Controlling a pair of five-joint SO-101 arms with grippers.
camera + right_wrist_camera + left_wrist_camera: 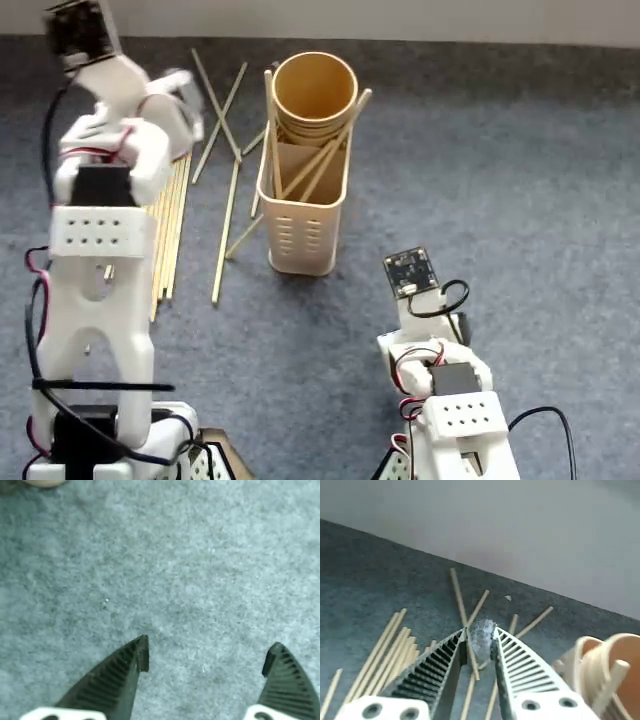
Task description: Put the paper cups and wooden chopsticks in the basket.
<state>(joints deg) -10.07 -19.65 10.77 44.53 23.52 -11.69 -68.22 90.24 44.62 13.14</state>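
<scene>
L arm: we find the left gripper (480, 635) high over the carpet (520, 180) at the far-left part of the table, approx. level w/ the basket's far end. Its jaws stand only slightly parted. One chopstick (471, 656) runs through the gap between them and appears to lie on the carpet. We cannot tell whether either finger touches it. A whitish blur (482, 630) sits at the tips and is not identifiable.

Loose chopsticks (170, 230): a bundle lies side by side next to the L arm, w/ a few more crossed btwn the gripper and the basket (300, 240).

Basket: upright, mid-table. It holds nested paper cups (313, 95) at its far end and several leaning chopsticks (318, 168) inside.

R arm: the right gripper (207, 650) is at the near side of the table, jaws wide apart over bare carpet. It is well apart from the basket and all chopsticks.
</scene>
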